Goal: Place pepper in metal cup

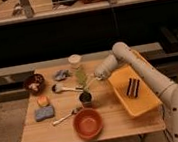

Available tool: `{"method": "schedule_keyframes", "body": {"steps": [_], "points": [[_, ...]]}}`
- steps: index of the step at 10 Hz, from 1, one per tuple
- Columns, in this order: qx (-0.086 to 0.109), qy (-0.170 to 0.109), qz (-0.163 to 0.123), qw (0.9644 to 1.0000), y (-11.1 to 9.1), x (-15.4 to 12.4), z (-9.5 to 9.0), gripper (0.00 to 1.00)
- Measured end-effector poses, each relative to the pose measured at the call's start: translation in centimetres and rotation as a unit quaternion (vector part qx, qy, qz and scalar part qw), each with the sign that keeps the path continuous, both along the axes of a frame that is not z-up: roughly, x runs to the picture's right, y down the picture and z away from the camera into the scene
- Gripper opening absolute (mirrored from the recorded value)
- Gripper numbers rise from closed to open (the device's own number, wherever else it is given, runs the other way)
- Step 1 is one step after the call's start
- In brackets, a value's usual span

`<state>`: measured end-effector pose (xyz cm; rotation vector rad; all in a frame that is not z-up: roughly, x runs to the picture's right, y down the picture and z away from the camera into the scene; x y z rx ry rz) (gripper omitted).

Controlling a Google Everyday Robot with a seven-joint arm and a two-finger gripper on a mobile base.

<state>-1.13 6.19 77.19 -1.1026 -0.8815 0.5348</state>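
Observation:
The pepper (pixel 81 78) is pale yellow-green and stands upright near the table's middle, just in front of a cream-lidded jar (pixel 74 60). The metal cup (pixel 86 99) is a small dark steel cylinder standing a little nearer the front than the pepper. My gripper (pixel 91 81) reaches in from the right on a white arm. It sits right beside the pepper's right side, above and behind the cup. I cannot tell whether it touches the pepper.
An orange bowl (pixel 87 123) is in front of the cup. A yellow tray (pixel 123 99) holding a brown block (pixel 132 87) lies at the right. At the left are a dark brown bowl (pixel 34 83), a blue sponge (pixel 44 113), a cloth (pixel 60 75) and two utensils (pixel 67 116).

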Motion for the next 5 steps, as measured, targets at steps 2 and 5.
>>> {"method": "schedule_keyframes", "body": {"steps": [2,5], "points": [[-0.005,-0.002,0.002,1.0,0.24,0.18,0.06,0.8],[-0.005,-0.002,0.001,1.0,0.28,0.08,0.07,0.8]]}}
